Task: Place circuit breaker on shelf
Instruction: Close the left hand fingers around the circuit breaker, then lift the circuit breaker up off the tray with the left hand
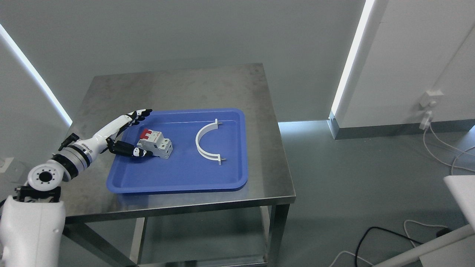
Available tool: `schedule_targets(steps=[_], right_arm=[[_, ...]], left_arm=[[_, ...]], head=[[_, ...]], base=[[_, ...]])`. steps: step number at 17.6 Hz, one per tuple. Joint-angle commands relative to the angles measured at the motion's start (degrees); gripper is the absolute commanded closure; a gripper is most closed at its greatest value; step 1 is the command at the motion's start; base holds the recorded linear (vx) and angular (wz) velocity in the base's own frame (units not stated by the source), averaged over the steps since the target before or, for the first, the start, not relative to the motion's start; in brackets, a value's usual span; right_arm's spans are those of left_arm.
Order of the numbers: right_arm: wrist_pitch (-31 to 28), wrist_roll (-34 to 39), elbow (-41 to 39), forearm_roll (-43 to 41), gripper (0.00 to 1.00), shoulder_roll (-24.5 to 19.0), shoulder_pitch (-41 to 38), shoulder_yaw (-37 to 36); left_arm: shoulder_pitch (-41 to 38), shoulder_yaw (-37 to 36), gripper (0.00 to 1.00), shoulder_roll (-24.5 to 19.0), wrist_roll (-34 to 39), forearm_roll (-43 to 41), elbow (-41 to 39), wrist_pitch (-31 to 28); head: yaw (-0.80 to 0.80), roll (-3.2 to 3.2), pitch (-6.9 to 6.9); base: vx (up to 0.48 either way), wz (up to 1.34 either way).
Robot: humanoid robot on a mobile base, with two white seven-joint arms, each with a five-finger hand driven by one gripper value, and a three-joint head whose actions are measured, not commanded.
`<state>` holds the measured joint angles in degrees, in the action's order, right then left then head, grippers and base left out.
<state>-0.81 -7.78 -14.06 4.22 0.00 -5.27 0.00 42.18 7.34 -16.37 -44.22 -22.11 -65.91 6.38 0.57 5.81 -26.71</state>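
The left hand (126,135) reaches in from the lower left of the head view, over the left edge of the blue tray (178,183). Its fingers (139,114) are stretched out and spread apart from the thumb (130,151), so the hand is wide open and holds nothing. The four fingers point toward the far left corner of the tray, and the thumb lies lower, with its tip just beside the near left side of the circuit breaker (156,144). I cannot tell if the thumb touches it or not. The breaker sits in the gap between the fingers and the thumb, but they are not closed around it.

The circuit breaker is grey-white with red switches on its top. It lies on the floor of the tray, in the left half. To the right of it, well apart, a white curved bracket (204,142) lies flat in the tray, with its open side toward the right and a small pin at each end.

The tray rests on a metal table (178,85) with a dull steel top. Under the table top a lower shelf (200,237) is visible between the legs. The right arm does not show in the view
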Motion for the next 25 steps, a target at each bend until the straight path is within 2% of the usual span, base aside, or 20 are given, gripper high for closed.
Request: schedule_targets(steps=[1,3,4,7,10,13,15,18,19,20,22,25], right_arm=[[-3.67,-0.04,0.0,0.0,0.0,1.0,0.0,1.14],[-3.67,-0.04,0.0,0.0,0.0,1.0,0.0,1.14],[-3.67,-0.04,0.0,0.0,0.0,1.0,0.0,1.14],[-3.67,-0.04,0.0,0.0,0.0,1.0,0.0,1.14],[-3.67,-0.04,0.0,0.0,0.0,1.0,0.0,1.14],[-3.67,-0.04,0.0,0.0,0.0,1.0,0.0,1.14],[-3.67,-0.04,0.0,0.0,0.0,1.0,0.0,1.14],[-3.67,-0.04,0.0,0.0,0.0,1.0,0.0,1.14],[-3.67,-0.04,0.0,0.0,0.0,1.0,0.0,1.14],[-3.67,-0.04,0.0,0.0,0.0,1.0,0.0,1.14],[-3.67,-0.04,0.0,0.0,0.0,1.0,0.0,1.14],[-3.67,-0.04,0.0,0.0,0.0,1.0,0.0,1.14]], left_arm=[[-1.48,8.22,0.01,8.37,-0.17,2.16,1.93,0.21],[-2.98,8.04,0.06,7.76,-0.6,2.07,1.84,1.44],[-3.24,7.96,0.12,7.5,-0.78,1.9,1.93,2.66],[-4.03,8.31,0.45,6.53,-0.78,1.63,2.81,6.53],[-4.03,9.18,0.69,6.35,-0.52,2.16,3.25,8.48],[-3.95,10.15,0.84,6.61,-0.52,2.33,3.25,9.53],[-3.07,13.21,0.93,7.92,-0.34,4.25,3.16,10.76],[1.4,20.67,0.93,13.36,2.1,12.67,3.07,10.76],[2.37,23.92,0.93,15.37,6.12,14.45,2.72,11.11],[2.21,26.21,0.9,15.37,11.03,14.72,2.29,13.29],[0.46,25.54,0.9,15.37,16.94,14.73,2.11,21.36],[-2.88,22.99,0.9,15.37,28.01,14.73,-3.06,21.49]], head=[[0.0,0.0,0.0],[0.0,0.0,0.0],[0.0,0.0,0.0],[0.0,0.0,0.0],[0.0,0.0,0.0],[0.0,0.0,0.0],[0.0,0.0,0.0],[0.0,0.0,0.0],[0.0,0.0,0.0],[0.0,0.0,0.0],[0.0,0.0,0.0],[0.0,0.0,0.0]], base=[[0.0,0.0],[0.0,0.0],[0.0,0.0],[0.0,0.0],[0.0,0.0],[0.0,0.0],[0.0,0.0],[0.0,0.0],[0.0,0.0],[0.0,0.0],[0.0,0.0],[-0.028,-0.08]])
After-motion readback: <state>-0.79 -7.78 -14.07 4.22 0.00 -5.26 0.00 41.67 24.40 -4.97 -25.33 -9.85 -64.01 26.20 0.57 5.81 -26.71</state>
